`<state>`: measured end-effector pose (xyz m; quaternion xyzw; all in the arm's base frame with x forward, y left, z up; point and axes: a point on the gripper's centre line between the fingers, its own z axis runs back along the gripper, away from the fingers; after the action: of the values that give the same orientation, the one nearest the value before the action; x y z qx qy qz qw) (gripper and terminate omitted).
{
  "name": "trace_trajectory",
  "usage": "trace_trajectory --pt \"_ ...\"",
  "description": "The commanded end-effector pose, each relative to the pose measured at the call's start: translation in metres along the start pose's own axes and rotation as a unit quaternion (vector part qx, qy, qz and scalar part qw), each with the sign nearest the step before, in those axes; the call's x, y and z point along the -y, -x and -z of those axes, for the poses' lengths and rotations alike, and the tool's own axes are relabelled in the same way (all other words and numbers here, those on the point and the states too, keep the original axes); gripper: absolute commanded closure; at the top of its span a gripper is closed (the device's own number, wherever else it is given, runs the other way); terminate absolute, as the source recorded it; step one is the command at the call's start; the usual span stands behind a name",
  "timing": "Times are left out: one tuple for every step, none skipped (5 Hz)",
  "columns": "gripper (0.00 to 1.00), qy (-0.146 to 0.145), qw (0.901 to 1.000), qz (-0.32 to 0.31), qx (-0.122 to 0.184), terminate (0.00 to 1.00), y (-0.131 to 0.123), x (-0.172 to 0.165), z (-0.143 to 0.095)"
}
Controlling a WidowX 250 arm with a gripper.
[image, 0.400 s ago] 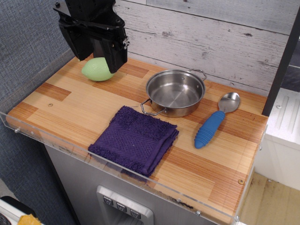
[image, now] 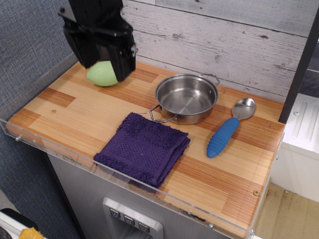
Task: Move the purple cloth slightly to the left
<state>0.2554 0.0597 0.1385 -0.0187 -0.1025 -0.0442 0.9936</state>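
The purple cloth (image: 143, 149) lies folded and roughly square at the front middle of the wooden counter (image: 70, 114), its front corner near the clear front lip. It sits just in front of the steel pan (image: 186, 98). My gripper (image: 102, 67) is a black block at the back left, held above the counter and far from the cloth, partly covering a green egg-shaped object (image: 101, 73). The gripper is open.
A spoon with a blue ribbed handle (image: 228, 129) lies right of the pan. A clear plastic lip (image: 65, 158) edges the front and left of the counter. A plank wall stands behind, and a grey fabric panel on the left.
The gripper has barely moved. The cloth, pan and spoon have not moved.
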Motion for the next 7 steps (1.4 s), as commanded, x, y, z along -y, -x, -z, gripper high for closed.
trace_trajectory --pt "0.0 -0.008 0.9962 -0.052 0.069 0.0 0.024 0.028 0.035" --pt "0.0 0.001 0.9974 -0.047 0.054 0.0 0.03 0.036 0.053" --pt "0.0 0.002 0.9987 -0.039 0.031 0.0 0.024 0.037 0.07" --pt "0.0 0.005 0.999 -0.04 0.021 0.0 0.016 0.037 0.079" --pt "0.0 -0.001 0.9995 -0.03 0.011 0.0 0.01 0.04 0.086" --pt "0.0 -0.014 0.9998 -0.017 -0.003 0.0 0.015 0.04 0.099" --pt "0.0 -0.031 0.9993 -0.01 -0.018 0.0 0.02 0.037 0.111"
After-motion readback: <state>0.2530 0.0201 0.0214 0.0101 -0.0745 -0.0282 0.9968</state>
